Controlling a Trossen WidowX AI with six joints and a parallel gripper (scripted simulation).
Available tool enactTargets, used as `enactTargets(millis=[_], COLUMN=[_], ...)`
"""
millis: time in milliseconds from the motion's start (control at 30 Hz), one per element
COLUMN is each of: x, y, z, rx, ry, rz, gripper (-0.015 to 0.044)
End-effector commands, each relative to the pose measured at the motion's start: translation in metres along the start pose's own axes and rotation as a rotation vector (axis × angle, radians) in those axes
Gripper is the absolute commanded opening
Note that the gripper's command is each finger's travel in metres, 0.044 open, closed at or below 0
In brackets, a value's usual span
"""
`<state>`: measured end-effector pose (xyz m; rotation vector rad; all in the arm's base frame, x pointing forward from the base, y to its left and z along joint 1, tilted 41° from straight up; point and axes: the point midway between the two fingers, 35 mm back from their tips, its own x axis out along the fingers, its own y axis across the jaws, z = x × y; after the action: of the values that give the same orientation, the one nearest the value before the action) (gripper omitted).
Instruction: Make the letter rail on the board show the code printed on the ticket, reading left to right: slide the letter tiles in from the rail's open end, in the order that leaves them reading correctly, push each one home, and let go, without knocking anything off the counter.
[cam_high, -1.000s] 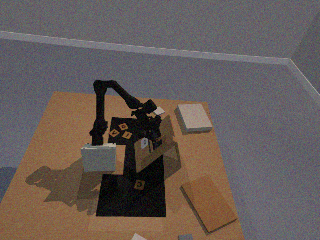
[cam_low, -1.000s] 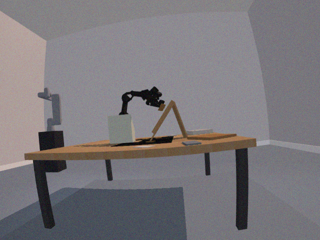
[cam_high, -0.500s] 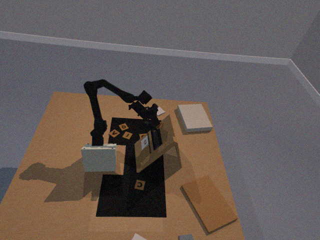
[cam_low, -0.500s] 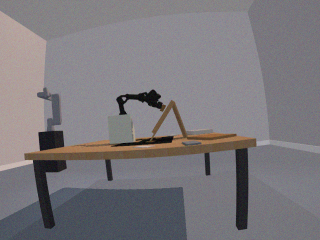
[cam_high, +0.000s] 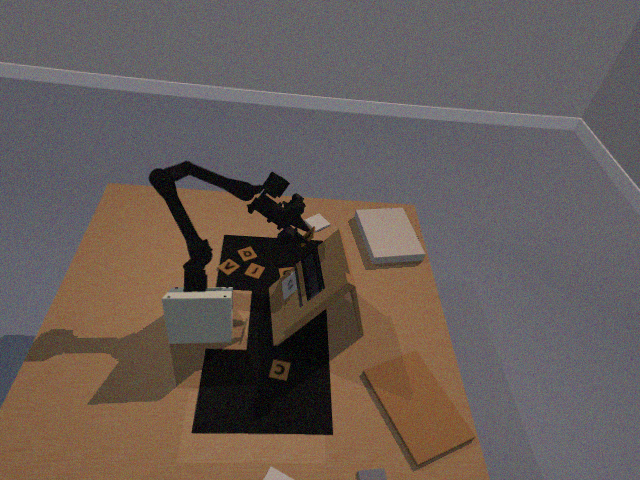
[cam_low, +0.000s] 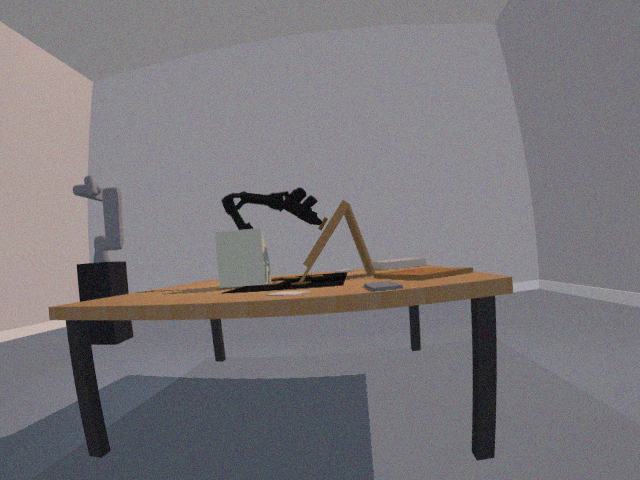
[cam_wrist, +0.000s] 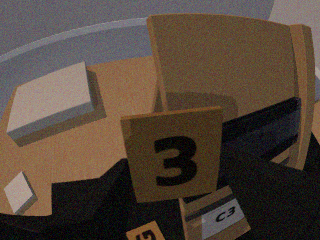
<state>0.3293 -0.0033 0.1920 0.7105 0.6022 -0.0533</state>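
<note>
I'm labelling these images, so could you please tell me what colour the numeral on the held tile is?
Black, shown best in the wrist view.

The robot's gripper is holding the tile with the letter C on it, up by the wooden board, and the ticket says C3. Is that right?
Not quite: the tile in the gripper has a 3 on it, as the wrist view shows. It is indeed up by the wooden board, and the ticket does say C3.
</note>
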Motion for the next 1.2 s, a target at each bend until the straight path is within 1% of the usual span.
enactTargets(millis=[0,267,467,900,1167], x=[-0.008,-0.028,-0.03,0.016,0.018], y=[0.023,0.061,0.064,0.074,0.075], z=[-0.016,-0.043,-0.045,-0.047,-0.047], rx=[-0.026,-0.077,-0.081,-0.08,-0.08], ry=[0.013,0.035,0.037,0.036,0.036], rz=[0.075,0.215,0.227,0.229,0.229], gripper=[0.0,0.0,0.0,0.0,0.0])
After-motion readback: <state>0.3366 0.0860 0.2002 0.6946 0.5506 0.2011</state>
